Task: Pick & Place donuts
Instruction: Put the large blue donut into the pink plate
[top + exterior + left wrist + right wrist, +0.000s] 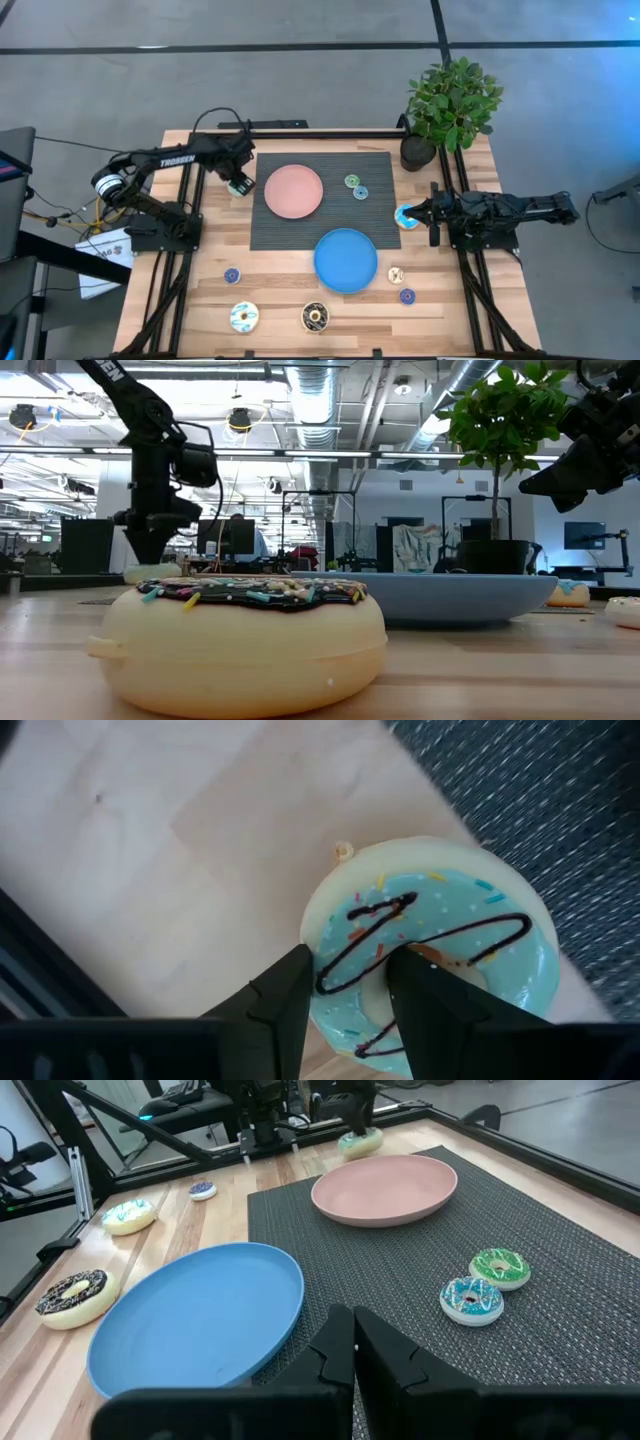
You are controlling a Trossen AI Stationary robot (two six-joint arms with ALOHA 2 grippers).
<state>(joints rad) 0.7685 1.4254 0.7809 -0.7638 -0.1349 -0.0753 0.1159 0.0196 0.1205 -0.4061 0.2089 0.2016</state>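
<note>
My left gripper (240,186) stands by the mat's left edge, next to the pink plate (293,191), shut on a cream donut with light blue icing (440,940). My right gripper (352,1348) is shut and holds nothing. It hangs raised (590,450) near the mat's right edge, by a blue-iced donut (404,216). A green donut (499,1267) and a blue one (472,1298) lie on the mat. Near the front edge lie a dark brown donut (315,317), a pale blue one (243,317) and three small ones. My left gripper pinches the donut's ring (345,970) with one finger in the hole (425,990) and the other at the outer rim (290,1000). The fingers come from above, pointing down. The donut lies flat, icing up; whether it rests on the table or hangs just clear, I cannot tell.
The blue plate (346,260) sits at the mat's near edge. A potted plant (445,110) stands at the far right corner. Bare wood (220,235) lies left of the mat. The dark brown donut (245,645) fills the low view's foreground.
</note>
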